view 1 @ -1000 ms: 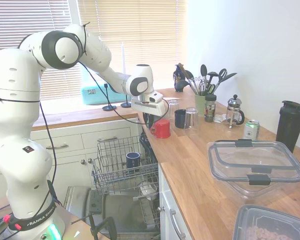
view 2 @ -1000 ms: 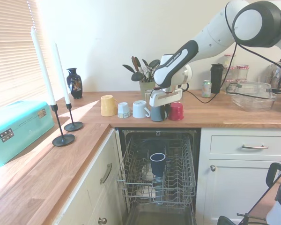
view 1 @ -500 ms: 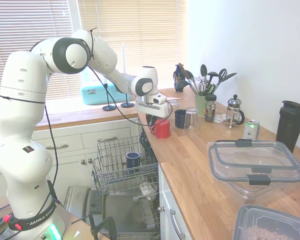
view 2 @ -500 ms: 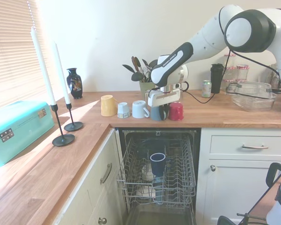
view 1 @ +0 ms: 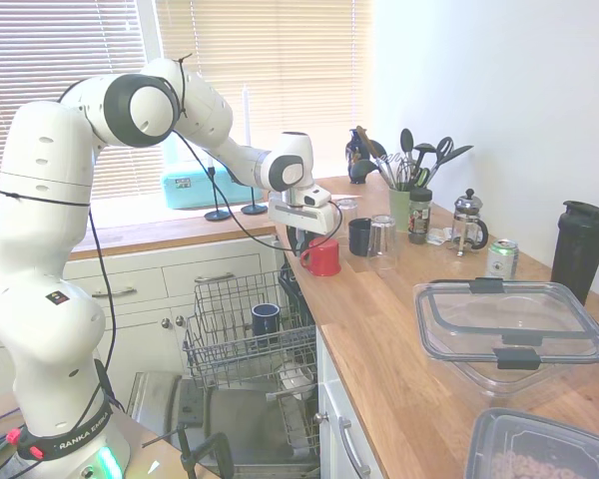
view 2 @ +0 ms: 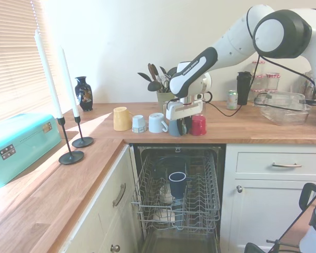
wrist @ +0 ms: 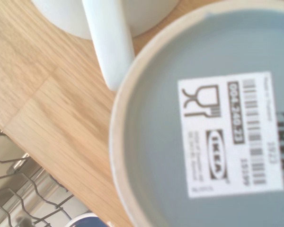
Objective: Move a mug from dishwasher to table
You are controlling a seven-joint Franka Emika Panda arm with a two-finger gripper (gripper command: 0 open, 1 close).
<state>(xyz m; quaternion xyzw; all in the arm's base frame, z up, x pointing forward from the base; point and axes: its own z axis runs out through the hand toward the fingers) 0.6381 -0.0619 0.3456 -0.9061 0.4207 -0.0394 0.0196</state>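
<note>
Compared with half a second ago, almost nothing has shifted: we find the gripper (view 2: 177, 122) still low over the front edge of the table (view 2: 263, 129), with only a slight settling of the wrist. Reading the second exterior view from left to right, we note a teal case (view 2: 18, 145), two black candlesticks (view 2: 76, 145) with white candles, a dark vase (view 2: 84, 94), then a row of upturned cups: a yellow mug (view 2: 121, 118), a pale blue cup (view 2: 139, 124), a white mug (view 2: 158, 123), the mug (view 2: 176, 128) in slate grey, and a red mug (view 2: 198, 125). The mug stands upside down on the table near its front edge, just above the open dishwasher (view 2: 178, 197), between the white mug and the red mug. Our gripper sits directly over it with its fingers down at the mug's side, though we cannot tell whether they press on it or stand slightly apart. In the wrist view, the mug's grey base (wrist: 213, 127) carries a white printed label, with the white mug's handle (wrist: 109, 42) just beside it. In the dishwasher rack, a dark navy mug (view 2: 177, 182) stands upright.
</note>
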